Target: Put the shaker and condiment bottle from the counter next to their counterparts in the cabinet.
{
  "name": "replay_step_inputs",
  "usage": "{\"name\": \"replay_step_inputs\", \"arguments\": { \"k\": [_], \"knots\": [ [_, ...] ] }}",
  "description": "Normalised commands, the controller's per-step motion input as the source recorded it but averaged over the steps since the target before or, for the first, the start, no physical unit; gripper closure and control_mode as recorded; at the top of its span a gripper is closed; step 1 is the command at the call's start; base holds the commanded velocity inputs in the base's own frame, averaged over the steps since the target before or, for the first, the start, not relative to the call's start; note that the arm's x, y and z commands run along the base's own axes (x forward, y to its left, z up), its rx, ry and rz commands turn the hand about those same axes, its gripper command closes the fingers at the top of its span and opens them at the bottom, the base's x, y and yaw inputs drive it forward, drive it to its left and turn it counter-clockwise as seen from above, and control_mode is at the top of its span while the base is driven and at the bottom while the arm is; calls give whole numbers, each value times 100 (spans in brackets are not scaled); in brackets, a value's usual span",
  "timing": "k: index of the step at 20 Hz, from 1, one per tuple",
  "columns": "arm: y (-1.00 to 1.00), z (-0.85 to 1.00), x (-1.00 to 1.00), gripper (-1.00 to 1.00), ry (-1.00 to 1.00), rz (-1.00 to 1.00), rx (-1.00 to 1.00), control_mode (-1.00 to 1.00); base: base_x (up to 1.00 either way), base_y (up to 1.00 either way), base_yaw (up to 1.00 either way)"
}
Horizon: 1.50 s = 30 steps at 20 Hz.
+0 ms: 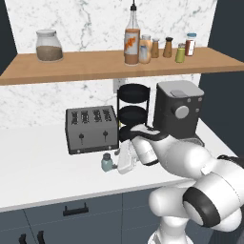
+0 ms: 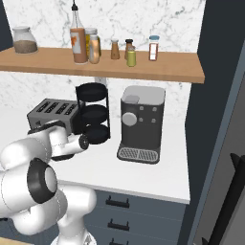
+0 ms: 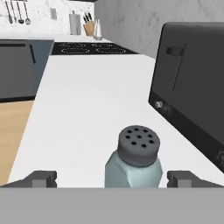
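Glossy white rounded arm (image 1: pixel 190 167) segments with dark joint rings; small dark grey fingers (image 3: pixel 43 178).

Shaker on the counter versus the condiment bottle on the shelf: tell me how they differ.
The shaker is short and squat; the condiment bottle is tall and slim with a narrow neck. The shaker is pale blue-green with a grey perforated cap; the bottle holds orange-brown sauce under a dark pour tip. The shaker stands on the counter beside the toaster; the bottle already stands on the cabinet shelf. Both are upright.
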Motion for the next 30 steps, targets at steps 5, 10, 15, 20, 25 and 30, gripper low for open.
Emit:
{"name": "replay_step_inputs", "arguments": {
  "k": [5, 10, 15, 20, 25, 30],
  "knots": [
    [7, -4, 16, -100, 0, -1, 5, -100, 0, 0, 0],
    [3, -6, 13, -100, 0, 0, 4, -100, 0, 0, 0],
    [14, -22, 16, -100, 0, 0, 1, -100, 0, 0, 0],
    [8, -15, 14, -100, 0, -1, 2, -100, 0, 0, 0],
    [20, -20, 12, -100, 2, -1, 1, -100, 0, 0, 0],
    [18, -19, 7, 100, 8, 0, 1, -100, 0, 0, 0]
  ]
}}
